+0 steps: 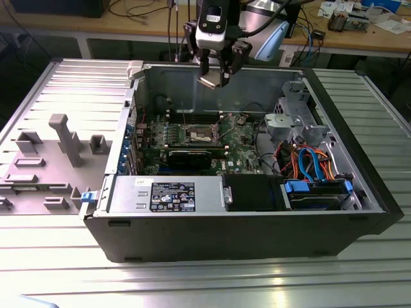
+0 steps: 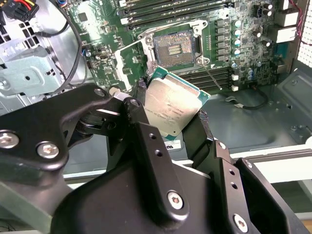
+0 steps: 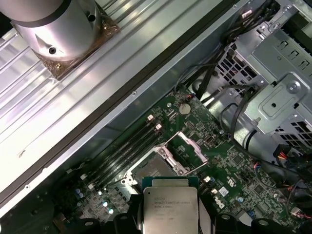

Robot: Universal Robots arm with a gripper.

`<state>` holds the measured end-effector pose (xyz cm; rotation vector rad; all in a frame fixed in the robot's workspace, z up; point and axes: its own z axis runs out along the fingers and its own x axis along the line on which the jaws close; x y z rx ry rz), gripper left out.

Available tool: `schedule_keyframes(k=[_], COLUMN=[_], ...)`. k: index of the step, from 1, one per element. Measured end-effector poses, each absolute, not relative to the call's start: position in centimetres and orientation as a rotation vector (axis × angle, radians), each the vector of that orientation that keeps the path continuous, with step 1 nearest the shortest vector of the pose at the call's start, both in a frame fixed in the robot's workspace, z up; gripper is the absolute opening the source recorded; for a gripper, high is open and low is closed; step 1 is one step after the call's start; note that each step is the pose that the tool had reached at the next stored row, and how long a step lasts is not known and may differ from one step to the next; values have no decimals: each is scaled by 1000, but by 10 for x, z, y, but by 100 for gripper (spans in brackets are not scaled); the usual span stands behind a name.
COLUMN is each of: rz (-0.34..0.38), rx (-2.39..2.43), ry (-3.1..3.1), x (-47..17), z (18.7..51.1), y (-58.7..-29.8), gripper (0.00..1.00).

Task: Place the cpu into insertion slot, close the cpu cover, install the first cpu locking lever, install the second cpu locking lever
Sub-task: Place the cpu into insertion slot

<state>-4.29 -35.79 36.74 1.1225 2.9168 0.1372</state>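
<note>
My gripper (image 1: 215, 76) hangs high over the open computer case, shut on the cpu (image 1: 210, 81). In both wrist views the cpu (image 2: 170, 109) (image 3: 170, 209) is a silver-topped square chip on a green base, pinched at two opposite edges by the black fingers (image 2: 139, 105). Below it on the green motherboard lies the insertion slot (image 2: 174, 46) (image 3: 153, 171) (image 1: 200, 133), uncovered and with nothing in it. The cpu cover (image 3: 189, 150) stands swung up beside the slot. A thin locking lever (image 2: 213, 78) sticks out free at the slot's side.
Black memory slots (image 3: 124, 151) run alongside the socket. A grey drive cage (image 1: 292, 115) and orange and blue cables (image 1: 311, 160) fill the exterior view's right of the case. The power supply (image 1: 170, 194) sits at the front. The grey tray with raised holders lies on the exterior view's left.
</note>
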Motion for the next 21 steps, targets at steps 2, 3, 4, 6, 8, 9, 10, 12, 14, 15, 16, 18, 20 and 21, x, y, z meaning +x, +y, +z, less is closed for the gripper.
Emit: schedule_keyframes(k=[2, 3, 4, 6, 8, 9, 10, 12, 14, 15, 16, 18, 20, 21], rz=[137, 136, 135, 133, 131, 131, 130, 129, 126, 123, 122, 116, 116, 116], rx=[1151, 1162, 1174, 1206, 1229, 1242, 1269, 1313, 1356, 1389, 1417, 1464, 1464, 1464], ry=[2905, 2900, 2895, 2880, 2869, 2863, 2851, 2831, 2813, 2799, 2787, 2769, 2769, 2769], x=[-43, -43, -43, -43, -43, -43, -43, -43, -43, -43, -43, -43, -43, -43], z=[366, 365, 364, 361, 359, 359, 357, 354, 351, 349, 348, 346, 346, 346], y=[-358, -358, -358, -358, -358, -358, -358, -358, -358, -358, -358, -358, -358, -358], gripper=[55, 55, 55, 55, 55, 55, 55, 55, 55, 55, 55, 55, 55, 55])
